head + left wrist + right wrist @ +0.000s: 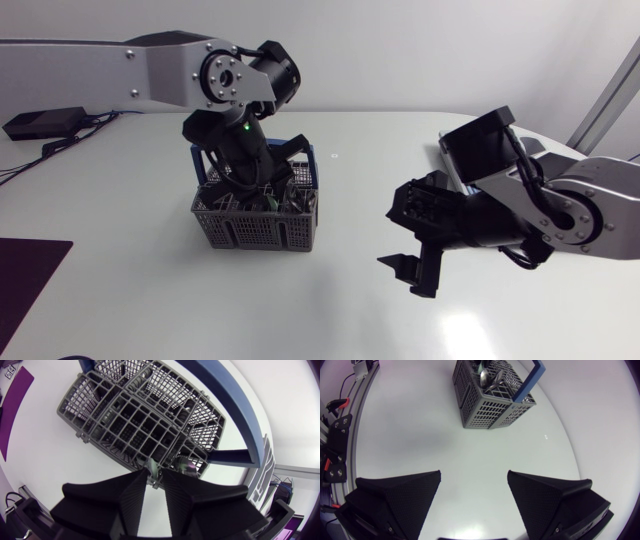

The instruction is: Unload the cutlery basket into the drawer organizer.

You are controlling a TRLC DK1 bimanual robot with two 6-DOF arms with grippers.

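A: Nearest first: how do the right jaws stand?
B: Wide apart and holding nothing, above the bare desk (150, 290). The basket (255, 225) lies well ahead of them, with nothing between.
A: And how does the basket lie?
B: Upright on the desk with its open top up. Its long axis runs side to side, and the blue handle (530, 382) is raised over it. Spoons (492, 380) stand inside, bowls up.
A: And the left jaws?
B: They point down at the basket's top. A shiny piece (152, 467) shows at their tip, but whether they clamp it cannot be told.
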